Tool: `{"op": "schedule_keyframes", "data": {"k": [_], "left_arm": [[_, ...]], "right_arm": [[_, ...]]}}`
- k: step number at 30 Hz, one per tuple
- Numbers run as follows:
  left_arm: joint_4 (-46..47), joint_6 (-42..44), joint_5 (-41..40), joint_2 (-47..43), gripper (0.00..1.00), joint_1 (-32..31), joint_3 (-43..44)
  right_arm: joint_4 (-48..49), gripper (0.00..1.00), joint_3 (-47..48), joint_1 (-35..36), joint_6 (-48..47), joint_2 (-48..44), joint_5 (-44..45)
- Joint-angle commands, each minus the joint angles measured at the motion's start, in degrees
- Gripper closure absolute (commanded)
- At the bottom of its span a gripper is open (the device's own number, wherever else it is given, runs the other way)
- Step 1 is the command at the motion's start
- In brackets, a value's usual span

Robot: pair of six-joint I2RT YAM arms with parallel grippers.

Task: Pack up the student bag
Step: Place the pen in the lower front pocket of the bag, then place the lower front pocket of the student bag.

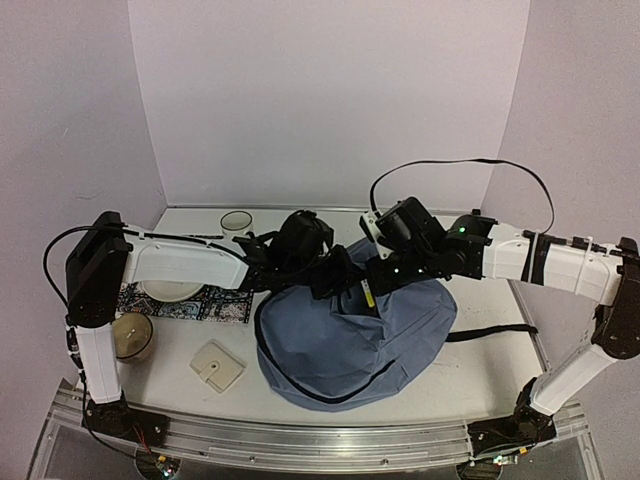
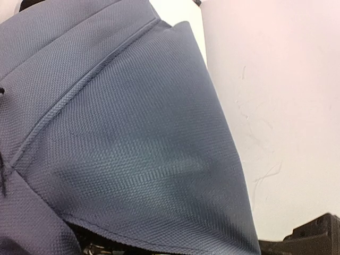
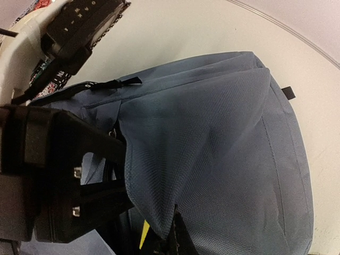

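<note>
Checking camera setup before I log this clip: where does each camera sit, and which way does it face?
Top external: above and behind the bases, looking down at the table; left arm and right arm both show, meeting at the student bag.
Left wrist: close against the bag, facing its fabric, bare table beyond; own fingers hidden.
Right wrist: beside the bag, looking past the right gripper along the fabric; left arm at top left.
Shared: all three see the bag.

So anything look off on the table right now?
Nothing spilled or damaged. The student bag lies slumped with its mouth pulled up, and one black strap trails right across the table toward its edge.
</note>
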Motion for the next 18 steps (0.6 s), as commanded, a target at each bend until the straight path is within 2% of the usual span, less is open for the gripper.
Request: {"op": "schedule_keyframes", "data": {"k": [1,3,6,8,18], "left_arm": [[7.24,-3.22,-6.01,2.72,0.97,-0.46,3.09],[7.51,-2.75,-6.45,3.81,0.94,-1.07,4.45],[7.48,-0.99,-6.46,4.32,0.75,-1.86,5.2],[7.48,-0.05,-9.2,2.82,0.66,-2.34,3.67],[6.42,6.61,-15.11,-9.43,0.51,-4.72,-6.99]], "right_arm": [[4.73,1.0,2.83,1.5,0.68,-1.0,-2.36],[4.96,1.0,3.04,1.53,0.69,-0.66,-2.51],[5.05,0.98,3.13,1.62,0.67,-0.37,-2.07],[5.06,0.97,2.9,1.53,0.78,-0.49,-1.31],[4.97,0.92,1.85,1.47,1.49,-0.75,3.11]]}}
